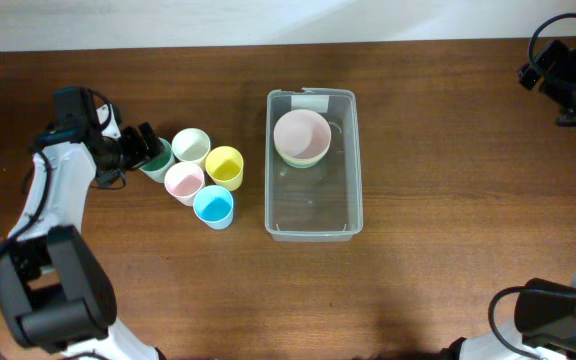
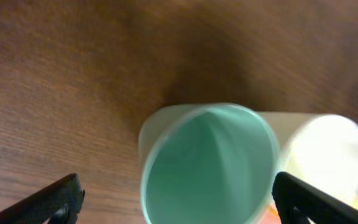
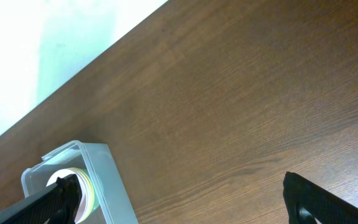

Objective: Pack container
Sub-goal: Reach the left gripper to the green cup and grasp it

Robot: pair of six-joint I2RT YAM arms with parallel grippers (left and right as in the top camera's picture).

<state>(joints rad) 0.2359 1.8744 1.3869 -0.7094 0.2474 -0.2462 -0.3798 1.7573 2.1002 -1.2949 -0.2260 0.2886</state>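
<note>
The clear container (image 1: 311, 228) lies mid-table with its white label at the far end and stacked pastel bowls (image 1: 301, 137) inside; its corner shows in the right wrist view (image 3: 101, 168). Small cups stand to its left: green (image 1: 157, 160), cream (image 1: 192, 146), yellow (image 1: 224, 167), pink (image 1: 183, 182), blue (image 1: 213, 207). My left gripper (image 1: 146, 146) is open with its fingers on either side of the green cup (image 2: 207, 165), not closed on it. My right gripper (image 1: 568, 80) is open and empty at the far right, away from everything.
The cream cup (image 2: 325, 152) stands right beside the green one, touching or nearly so. Bare wooden table (image 1: 448, 260) lies in front of and to the right of the container. A white wall edge (image 3: 42, 43) borders the table's far side.
</note>
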